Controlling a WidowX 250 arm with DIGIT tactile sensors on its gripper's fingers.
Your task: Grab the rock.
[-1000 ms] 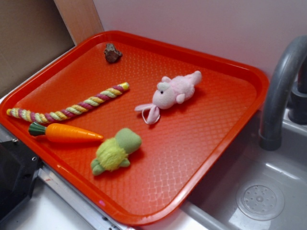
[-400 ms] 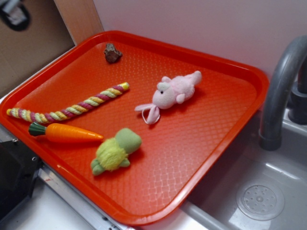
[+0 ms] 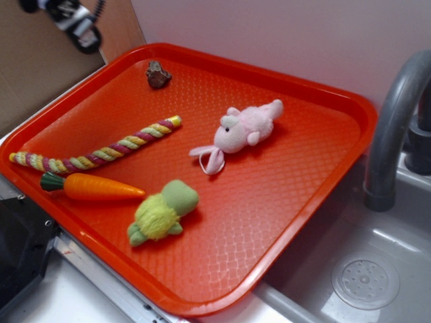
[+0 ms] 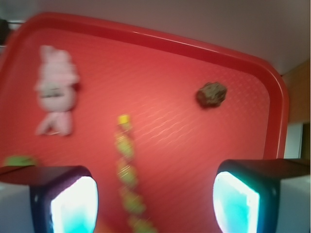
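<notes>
Orange plastic tray is carrying the rock, which is sitting alone near its far corner, apart from the striped rope toy, carrot, green-yellow plush turtle and pink plush. Gripper is hovering above, fingers spread wide, holding nothing

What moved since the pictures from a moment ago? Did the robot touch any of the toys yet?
Only the gripper moved: it came into view at the top left corner and travelled rightward toward the rock. It has touched nothing; the wrist view shows its fingers apart and empty. The rock, rope toy, carrot, plush turtle and pink plush stayed put on the red tray.
</notes>
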